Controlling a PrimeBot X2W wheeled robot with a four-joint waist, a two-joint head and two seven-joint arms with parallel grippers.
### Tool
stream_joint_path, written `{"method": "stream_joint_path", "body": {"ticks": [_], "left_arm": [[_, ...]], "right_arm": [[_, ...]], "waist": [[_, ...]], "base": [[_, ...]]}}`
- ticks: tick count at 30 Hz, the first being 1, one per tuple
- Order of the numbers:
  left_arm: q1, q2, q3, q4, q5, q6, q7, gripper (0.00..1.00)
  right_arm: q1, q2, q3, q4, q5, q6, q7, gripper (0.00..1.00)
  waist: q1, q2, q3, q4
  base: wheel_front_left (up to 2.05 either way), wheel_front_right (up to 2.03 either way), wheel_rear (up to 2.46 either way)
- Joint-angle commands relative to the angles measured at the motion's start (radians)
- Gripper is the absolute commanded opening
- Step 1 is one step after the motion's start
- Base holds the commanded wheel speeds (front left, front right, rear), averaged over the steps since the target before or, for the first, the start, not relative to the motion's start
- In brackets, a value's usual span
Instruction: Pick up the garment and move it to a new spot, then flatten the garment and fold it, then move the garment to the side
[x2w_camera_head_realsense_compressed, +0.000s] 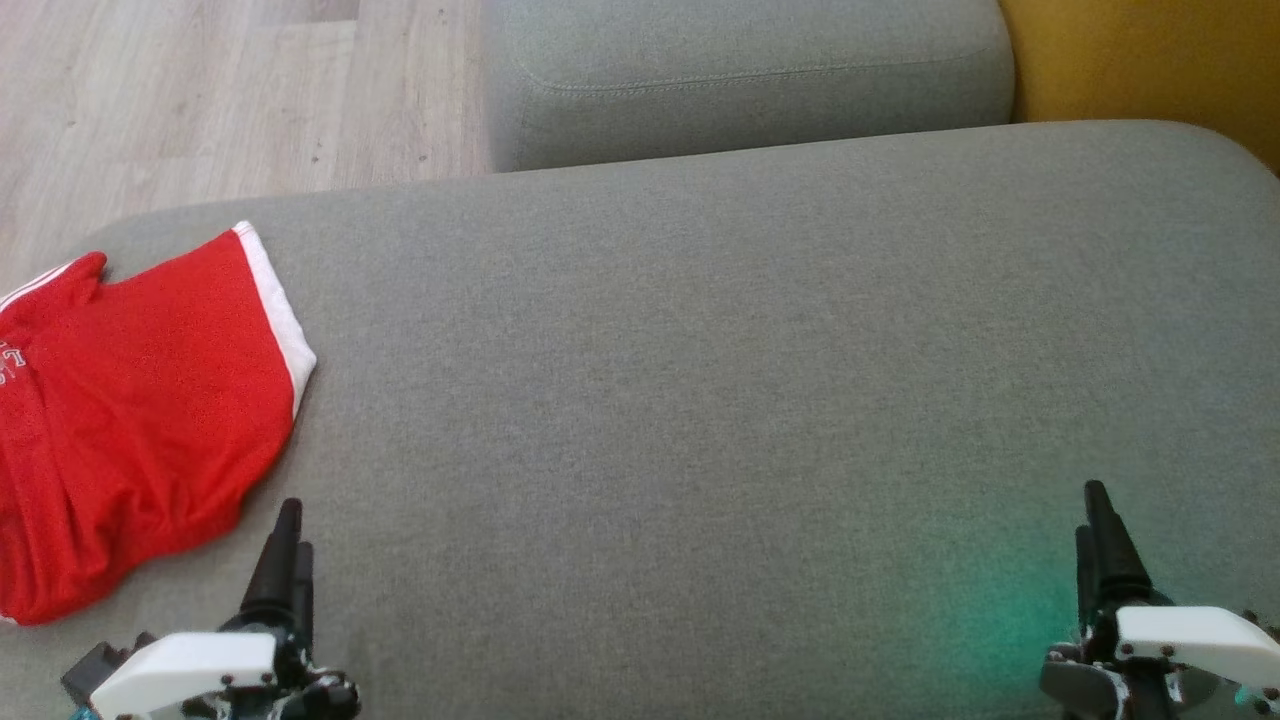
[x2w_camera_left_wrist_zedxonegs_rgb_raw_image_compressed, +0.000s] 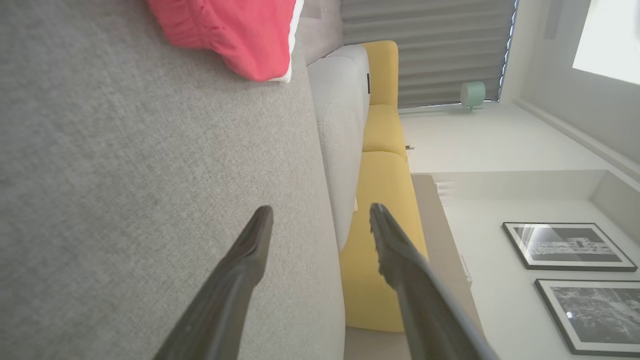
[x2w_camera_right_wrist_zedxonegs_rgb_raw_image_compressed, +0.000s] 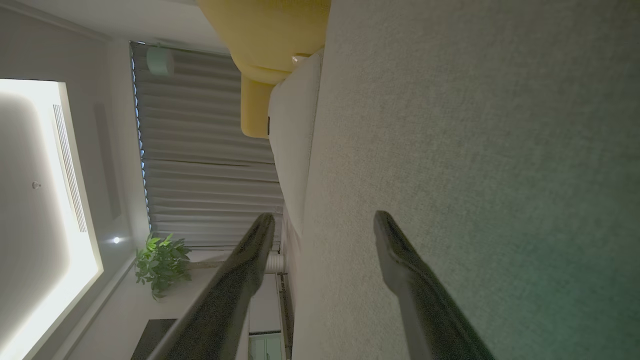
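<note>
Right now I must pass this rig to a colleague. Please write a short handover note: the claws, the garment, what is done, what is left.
Left claw: open, empty, low over the grey seat cushion, close to the garment's near edge.
Right claw: open, empty, over the cushion's right part.
Red garment: lies at the cushion's far left, white trim showing, a little rumpled, partly cut off by the head view's edge.
Done: it appears folded and set to the side.
Left: probably nothing; check the fold first.
</note>
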Motion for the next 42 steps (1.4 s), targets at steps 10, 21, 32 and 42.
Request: {"method": "stream_joint_path", "body": {"ticks": [10,21,32,42], "left_arm": [[-0.023,0.01,-0.027,-0.082,0.152,0.027,-0.033,1.0],[-0.012,0.011,-0.049,-0.117,0.278,0.047,-0.065,1.0],[-0.008,0.013,-0.074,-0.144,0.413,0.067,-0.098,1.0],[0.004,0.014,-0.096,-0.17,0.544,0.085,-0.127,1.0]], "right_arm": [[-0.04,-0.005,0.036,-0.062,-0.159,0.0,-0.037,1.0],[-0.023,-0.005,0.049,-0.1,-0.3,0.0,-0.07,1.0],[-0.009,-0.005,0.079,-0.127,-0.442,0.0,-0.102,1.0],[-0.002,-0.006,0.112,-0.15,-0.57,0.0,-0.132,1.0]], "waist": [[0.0,0.0,-0.008,0.002],[0.0,0.0,-0.014,0.003],[0.0,0.0,-0.015,0.002],[0.0,0.0,-0.022,0.001]], "base": [[0.0,0.0,0.0],[0.0,0.0,0.0],[0.0,0.0,0.0],[0.0,0.0,0.0]]}}
